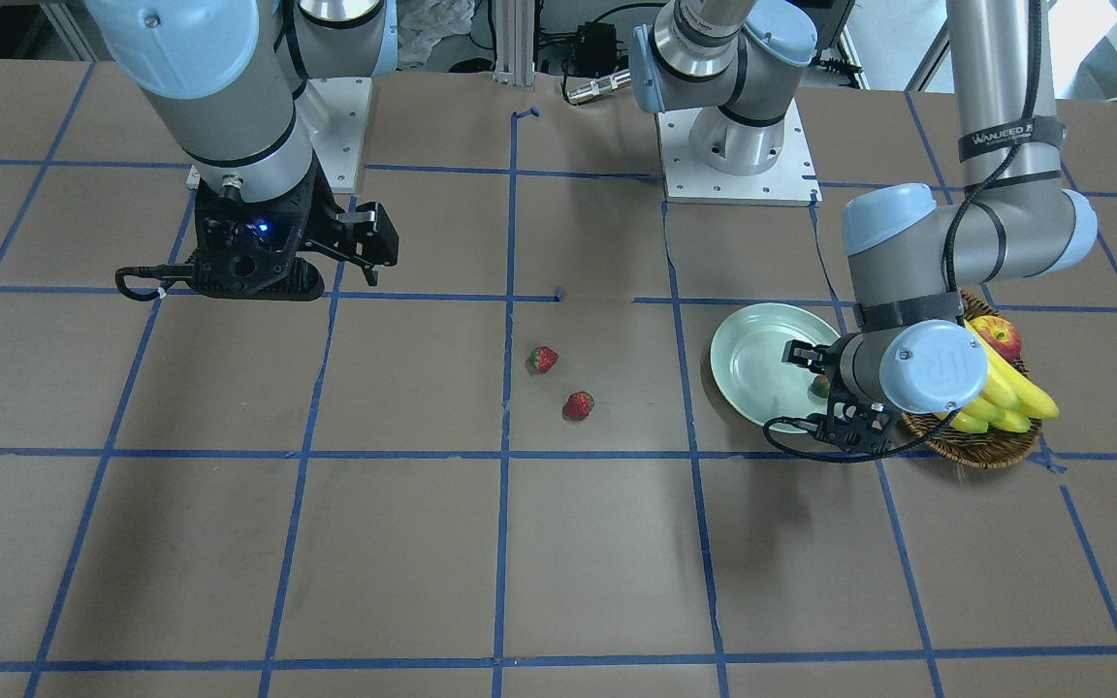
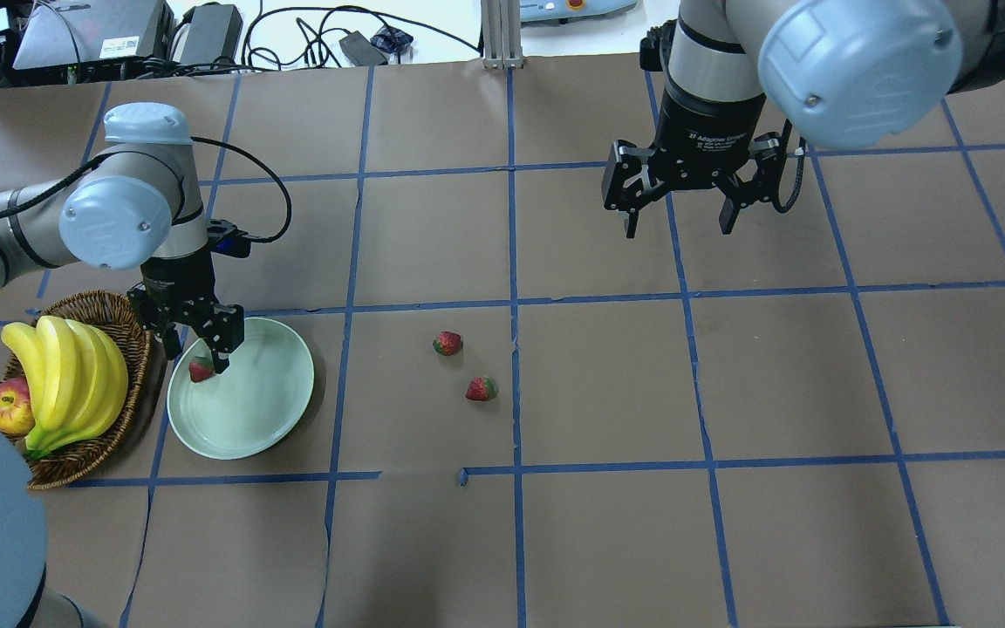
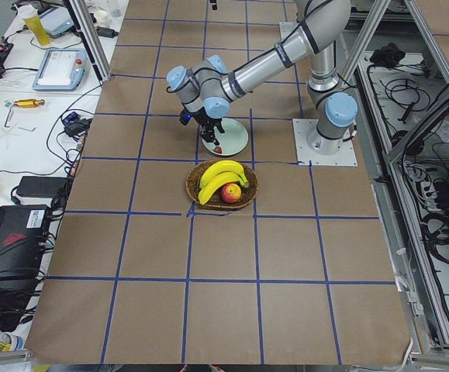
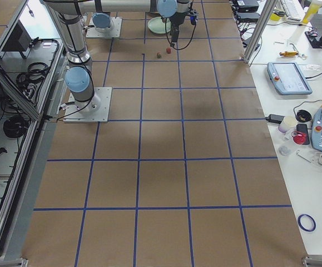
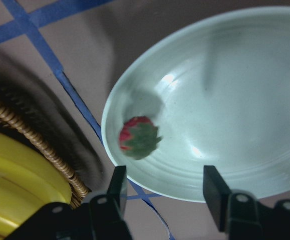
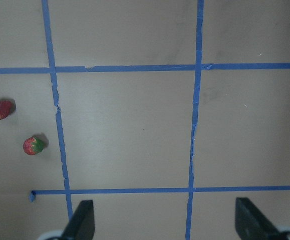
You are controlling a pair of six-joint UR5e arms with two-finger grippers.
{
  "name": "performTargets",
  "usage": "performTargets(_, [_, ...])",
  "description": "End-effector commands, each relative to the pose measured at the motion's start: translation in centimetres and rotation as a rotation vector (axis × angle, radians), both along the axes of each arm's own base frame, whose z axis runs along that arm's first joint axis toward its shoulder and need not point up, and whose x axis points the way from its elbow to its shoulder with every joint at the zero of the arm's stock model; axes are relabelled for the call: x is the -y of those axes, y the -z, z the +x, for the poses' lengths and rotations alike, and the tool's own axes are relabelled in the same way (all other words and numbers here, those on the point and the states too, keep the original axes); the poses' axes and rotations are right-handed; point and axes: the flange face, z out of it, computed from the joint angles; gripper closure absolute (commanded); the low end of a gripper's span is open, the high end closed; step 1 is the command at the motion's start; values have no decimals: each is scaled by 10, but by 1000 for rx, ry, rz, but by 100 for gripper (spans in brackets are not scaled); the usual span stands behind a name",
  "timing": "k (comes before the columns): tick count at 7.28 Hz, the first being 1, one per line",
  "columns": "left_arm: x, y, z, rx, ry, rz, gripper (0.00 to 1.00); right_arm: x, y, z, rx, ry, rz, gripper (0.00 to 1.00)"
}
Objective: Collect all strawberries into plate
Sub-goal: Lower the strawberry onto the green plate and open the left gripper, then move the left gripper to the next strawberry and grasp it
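The mint-green plate (image 2: 263,397) lies beside the basket. My left gripper (image 2: 199,347) hangs open just over the plate's basket-side edge. Under its spread fingers (image 5: 117,184) is one strawberry (image 5: 138,137), blurred, free of both fingers, over the plate's inner slope (image 5: 220,100). It also shows as a red spot, strawberry (image 2: 201,369) (image 1: 821,386). Two more strawberries (image 2: 447,343) (image 2: 481,389) lie on the brown table near its middle, apart from each other, seen too as strawberries (image 6: 0,109) (image 6: 33,145). My right gripper (image 2: 678,222) hovers open and empty, high over the far right of the table.
A wicker basket (image 2: 88,458) with bananas (image 2: 66,375) and a red apple (image 2: 7,408) sits just off the plate's left side. Blue tape lines grid the table. Both arm bases (image 1: 738,145) stand at the robot's edge.
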Motion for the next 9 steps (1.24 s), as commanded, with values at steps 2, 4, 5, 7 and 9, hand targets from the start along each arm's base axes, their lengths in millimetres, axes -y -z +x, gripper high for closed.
performTargets(2, [26,-47,-86,-78,-111,-175,0,0,0,0,0,0,-2,0])
performTargets(4, [27,-39,-147,-119,-166,-240,0,0,-1,0,0,0,-2,0])
performTargets(5, [28,-28,-170,-201,-187,-238,1,0,-1,0,0,0,-2,0])
performTargets(7, [15,-1,-213,-210,-124,-184,5,0,-1,1,0,0,-2,0])
performTargets(9, [10,15,-243,-242,-95,-174,5,0,0,1,0,0,-1,0])
